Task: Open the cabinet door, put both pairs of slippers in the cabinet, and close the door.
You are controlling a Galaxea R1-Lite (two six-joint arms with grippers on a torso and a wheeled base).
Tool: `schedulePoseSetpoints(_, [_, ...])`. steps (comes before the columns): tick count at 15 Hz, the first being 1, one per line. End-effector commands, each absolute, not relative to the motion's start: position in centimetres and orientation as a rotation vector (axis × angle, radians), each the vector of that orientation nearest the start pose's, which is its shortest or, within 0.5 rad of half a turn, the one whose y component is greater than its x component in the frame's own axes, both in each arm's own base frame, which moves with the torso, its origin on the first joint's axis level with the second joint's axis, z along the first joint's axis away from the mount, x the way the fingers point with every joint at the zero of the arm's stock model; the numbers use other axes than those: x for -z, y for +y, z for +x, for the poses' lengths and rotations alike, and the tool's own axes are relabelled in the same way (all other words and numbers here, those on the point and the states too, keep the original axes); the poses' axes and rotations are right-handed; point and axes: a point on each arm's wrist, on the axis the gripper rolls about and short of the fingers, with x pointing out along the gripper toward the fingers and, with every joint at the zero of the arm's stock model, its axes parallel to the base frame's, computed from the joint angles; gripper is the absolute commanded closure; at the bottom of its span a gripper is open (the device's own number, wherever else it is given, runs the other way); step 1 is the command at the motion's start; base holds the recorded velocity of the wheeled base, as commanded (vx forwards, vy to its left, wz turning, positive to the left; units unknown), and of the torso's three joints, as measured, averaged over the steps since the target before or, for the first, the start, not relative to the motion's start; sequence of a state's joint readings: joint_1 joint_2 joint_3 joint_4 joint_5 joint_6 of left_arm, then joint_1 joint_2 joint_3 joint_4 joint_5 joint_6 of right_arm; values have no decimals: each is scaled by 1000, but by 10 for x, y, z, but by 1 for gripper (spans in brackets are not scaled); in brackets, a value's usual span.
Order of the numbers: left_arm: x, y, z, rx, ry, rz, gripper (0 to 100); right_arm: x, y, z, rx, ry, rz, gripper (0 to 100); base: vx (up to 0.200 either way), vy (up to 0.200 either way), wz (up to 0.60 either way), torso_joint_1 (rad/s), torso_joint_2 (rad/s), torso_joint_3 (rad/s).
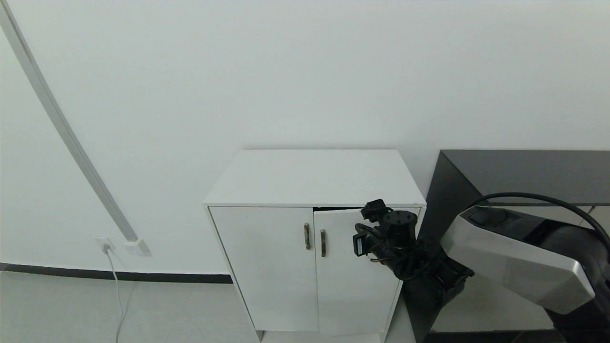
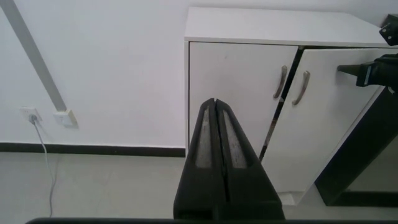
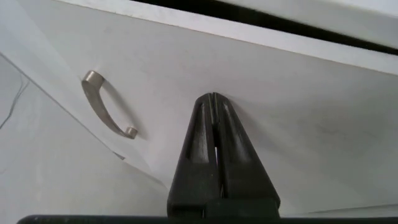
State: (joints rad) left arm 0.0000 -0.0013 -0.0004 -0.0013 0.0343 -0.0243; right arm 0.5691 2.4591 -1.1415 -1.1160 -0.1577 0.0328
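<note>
Cabinet (image 1: 314,178) in white at the lower centre of the head view, back against the wall (image 1: 305,71) — left door (image 1: 262,267) flush, right door (image 1: 352,290) slightly ajar with a dark gap along its top edge. Right gripper (image 3: 215,99) at the face of the right door, to the right of its handle (image 1: 323,243), fingers pressed together and holding nothing. Left gripper (image 2: 215,102) likewise closed and empty — held back from the cabinet, facing the left door.

No text or label can be read (cabinet (image 1: 286,267) faces blank)
</note>
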Motion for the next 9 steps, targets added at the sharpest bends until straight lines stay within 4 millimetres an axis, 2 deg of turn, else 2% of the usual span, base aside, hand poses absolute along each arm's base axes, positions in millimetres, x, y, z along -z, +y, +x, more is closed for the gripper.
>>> schedulePoseSetpoints(1, [-76, 1, -23, -35, -4, -25, 100, -14, 237, 389, -393, 192, -37, 100, 0, 0, 0, 0, 0, 0])
schedulePoseSetpoints(9, [-76, 1, -23, -35, -4, -25, 100, -19, 236, 394, -386, 176, -29, 100, 0, 0, 0, 0, 0, 0])
